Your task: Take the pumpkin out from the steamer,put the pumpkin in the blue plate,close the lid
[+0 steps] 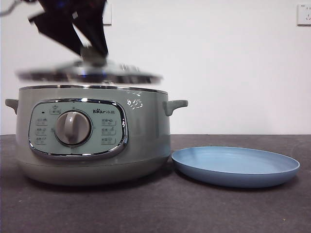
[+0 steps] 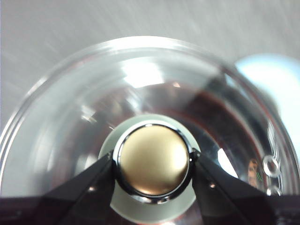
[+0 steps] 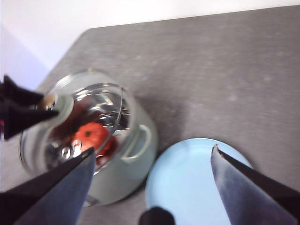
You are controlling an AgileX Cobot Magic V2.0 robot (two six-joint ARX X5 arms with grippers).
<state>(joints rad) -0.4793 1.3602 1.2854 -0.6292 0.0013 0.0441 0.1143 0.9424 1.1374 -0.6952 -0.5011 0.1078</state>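
The sage-green steamer (image 1: 92, 136) stands at the left of the table. My left gripper (image 2: 152, 161) is shut on the knob (image 2: 152, 159) of the glass lid (image 1: 90, 74) and holds the lid a little above the steamer's rim, blurred with motion. In the right wrist view the orange-red pumpkin (image 3: 91, 136) shows inside the steamer (image 3: 136, 154), seen partly through the lid (image 3: 70, 122). The blue plate (image 1: 235, 166) lies empty to the right of the steamer. My right gripper (image 3: 150, 159) is open, high above the plate (image 3: 187, 183) and the steamer.
The dark grey table (image 1: 155, 208) runs to a white wall behind. A wall socket (image 1: 303, 14) sits at the upper right. The table's far edge shows in the right wrist view (image 3: 187, 18).
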